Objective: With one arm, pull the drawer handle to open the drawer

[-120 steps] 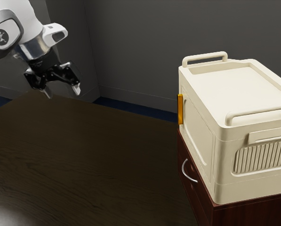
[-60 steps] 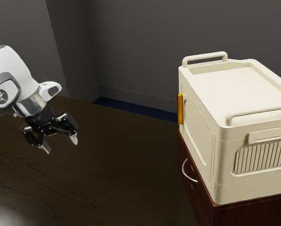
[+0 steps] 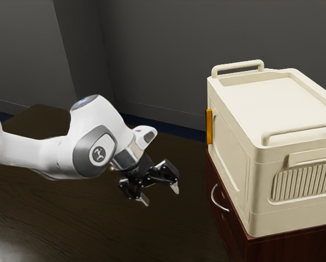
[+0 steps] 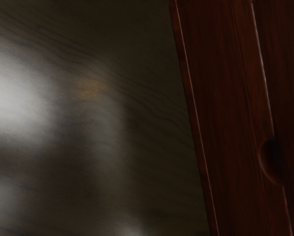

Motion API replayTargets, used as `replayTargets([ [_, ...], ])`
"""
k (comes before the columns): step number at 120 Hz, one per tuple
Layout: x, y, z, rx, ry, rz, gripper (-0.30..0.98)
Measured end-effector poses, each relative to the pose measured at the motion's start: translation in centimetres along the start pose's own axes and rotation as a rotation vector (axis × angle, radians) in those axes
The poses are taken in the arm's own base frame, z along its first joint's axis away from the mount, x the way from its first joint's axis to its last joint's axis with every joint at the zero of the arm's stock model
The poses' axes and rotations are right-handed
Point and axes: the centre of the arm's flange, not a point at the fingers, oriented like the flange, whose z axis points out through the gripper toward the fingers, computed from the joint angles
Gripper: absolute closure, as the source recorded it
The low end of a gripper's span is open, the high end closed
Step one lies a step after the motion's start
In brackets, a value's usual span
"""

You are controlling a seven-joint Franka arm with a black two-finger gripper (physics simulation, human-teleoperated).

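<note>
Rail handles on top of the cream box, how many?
2. Far rail handle at the far edge of the cream box's top, near rail handle at its near edge. The exterior view crops the box, so more may be hidden.

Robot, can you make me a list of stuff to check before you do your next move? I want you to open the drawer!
1. Gripper open, ready to grab: ok.
2. Silver handle uncovered, nothing hanging over it: ok.
3. Gripper around the handle: not ok, there's a gap between them.
4. Gripper lined up at the handle's height: cannot tell from these pictures.
5. Drawer unlocked: cannot tell.
6. Cream box resting on top of the cabinet: ok.
</note>
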Motion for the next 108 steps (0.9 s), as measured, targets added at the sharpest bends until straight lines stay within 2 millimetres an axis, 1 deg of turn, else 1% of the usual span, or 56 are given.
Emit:
replayTargets([
  [6,0.4,0.7,0.4,-0.021,0.013,-0.010,0.00],
  [19,1.0,1.7,0.5,-0.061,0.041,-0.036,0.00],
  [28,0.9,2.7,1.1,-0.086,0.047,-0.047,0.00],
  [37,0.8,2.9,2.3,-0.098,0.043,-0.069,0.00],
  [48,0.7,3.2,3.7,-0.109,0.030,-0.099,0.00],
  [58,0.1,3.7,4.6,-0.115,0.021,-0.104,0.00],
  [76,-0.9,5.0,4.9,-0.134,0.018,-0.093,0.00],
  [84,-1.0,5.2,5.2,-0.136,0.016,-0.094,0.00],
  [91,-0.6,5.2,5.4,-0.139,0.016,-0.104,0.00],
  [108,1.6,5.1,5.2,-0.154,0.028,-0.143,0.00],
])
